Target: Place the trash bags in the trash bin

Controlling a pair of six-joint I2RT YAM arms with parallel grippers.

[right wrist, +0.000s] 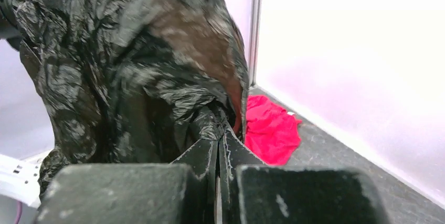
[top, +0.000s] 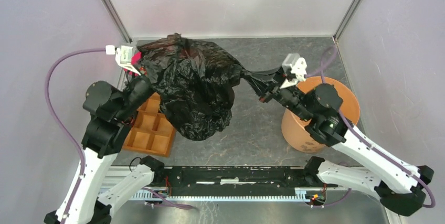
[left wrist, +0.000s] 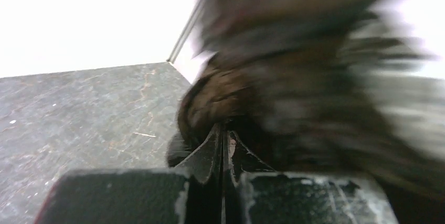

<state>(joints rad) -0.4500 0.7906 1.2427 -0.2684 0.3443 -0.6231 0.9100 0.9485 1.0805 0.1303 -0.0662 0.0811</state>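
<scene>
The bag (top: pixel 194 93) is held off the table, bunched and stretched between the two arms. The left gripper (left wrist: pixel 224 129) is clenched on a fold of it, and the right gripper (right wrist: pixel 223 132) is pinched shut on a twisted corner. Most of the bag hangs over the open table beside the tray, well apart from the bin (top: pixel 294 129), which stands to the right beneath the right arm.

Several failures can be expected. The thin, glossy film may be torn or slipped out of one pinch if the arms are drawn further apart. The bin's mouth is partly covered by the right arm, so the bag could be blocked or the bin toppled as the load is swung across. The hanging bulk may also be dragged over the tray. Whether the bag's opening is free cannot be told.
</scene>
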